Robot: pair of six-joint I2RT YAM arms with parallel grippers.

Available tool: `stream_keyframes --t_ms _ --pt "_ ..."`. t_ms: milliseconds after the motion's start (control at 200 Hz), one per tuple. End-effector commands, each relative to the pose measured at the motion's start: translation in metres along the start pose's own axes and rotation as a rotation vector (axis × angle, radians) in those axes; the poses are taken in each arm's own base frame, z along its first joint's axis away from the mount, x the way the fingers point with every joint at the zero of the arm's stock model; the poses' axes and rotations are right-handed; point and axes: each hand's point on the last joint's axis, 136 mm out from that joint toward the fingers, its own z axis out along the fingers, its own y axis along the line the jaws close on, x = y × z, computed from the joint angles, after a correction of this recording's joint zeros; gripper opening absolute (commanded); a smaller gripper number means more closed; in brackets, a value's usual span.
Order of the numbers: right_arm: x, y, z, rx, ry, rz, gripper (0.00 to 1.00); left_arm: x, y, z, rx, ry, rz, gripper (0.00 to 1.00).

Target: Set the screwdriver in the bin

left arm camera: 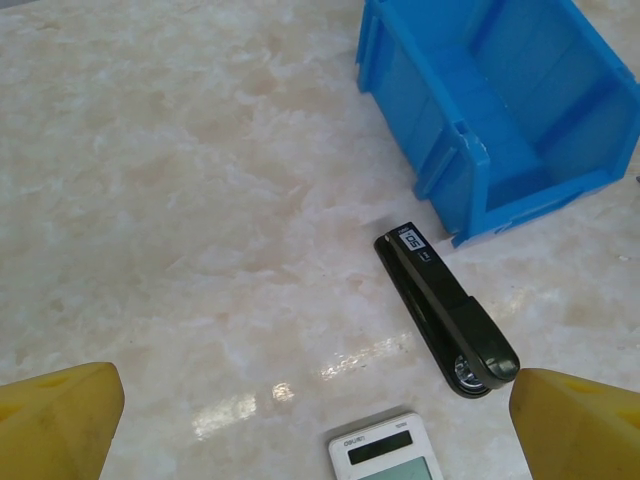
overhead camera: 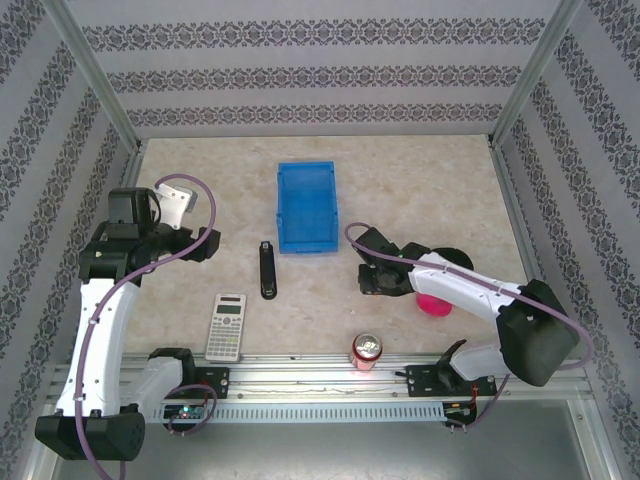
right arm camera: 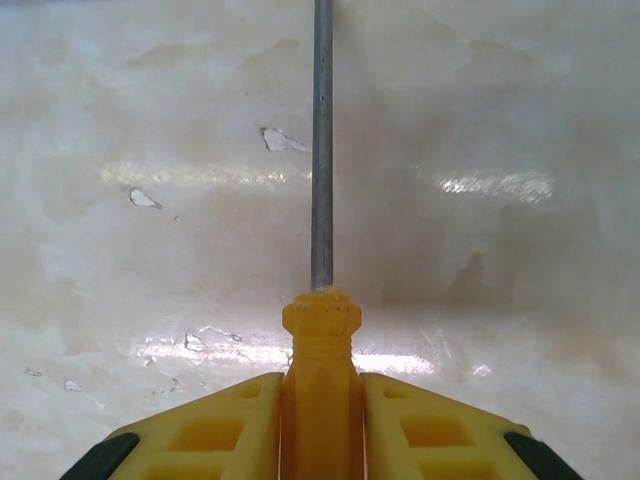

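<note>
The screwdriver (right arm camera: pixel 320 325) has an orange-yellow handle clamped between my right gripper's (right arm camera: pixel 320 405) yellow fingers (right arm camera: pixel 425 425), its thin metal shaft pointing straight ahead just above the marble tabletop. In the top view the right gripper (overhead camera: pixel 376 276) sits low on the table, right of and a little nearer than the blue bin (overhead camera: pixel 283 208). The bin (left arm camera: pixel 425 105) stands empty at the table's middle. My left gripper (overhead camera: pixel 204 245) hovers open at the left with nothing between its fingers (left arm camera: pixel 60 420).
A black stapler (overhead camera: pixel 267 270) lies just in front of the bin's left corner, seen close up as the stapler (left arm camera: pixel 445 305). A white calculator (overhead camera: pixel 226 326) lies near the front edge. A red can (overhead camera: pixel 365 350) and a pink object (overhead camera: pixel 436 305) sit by the right arm.
</note>
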Motion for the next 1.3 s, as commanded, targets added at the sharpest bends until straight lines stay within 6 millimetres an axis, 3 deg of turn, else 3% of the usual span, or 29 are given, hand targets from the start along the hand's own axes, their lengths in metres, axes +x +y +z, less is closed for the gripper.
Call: stream_keyframes --t_ms 0,290,764,1114,1299 --pt "-0.003 -0.001 -0.01 -0.013 -0.008 -0.012 0.25 0.001 -0.008 -0.002 0.042 0.0 0.015 0.99" --pt "-0.008 -0.001 -0.021 -0.031 -0.026 -0.013 0.24 0.0 -0.007 -0.002 0.034 -0.009 0.016 0.99" --pt "-0.026 0.007 -0.057 -0.078 -0.104 -0.039 0.21 -0.004 -0.007 -0.003 0.034 -0.022 0.011 0.99" --pt "-0.05 0.013 -0.112 -0.105 -0.214 -0.062 0.21 -0.005 -0.008 -0.004 0.04 -0.02 0.015 0.99" --pt "-0.072 0.028 -0.144 -0.151 -0.295 -0.078 0.21 -0.009 -0.006 -0.006 0.032 -0.031 0.003 0.99"
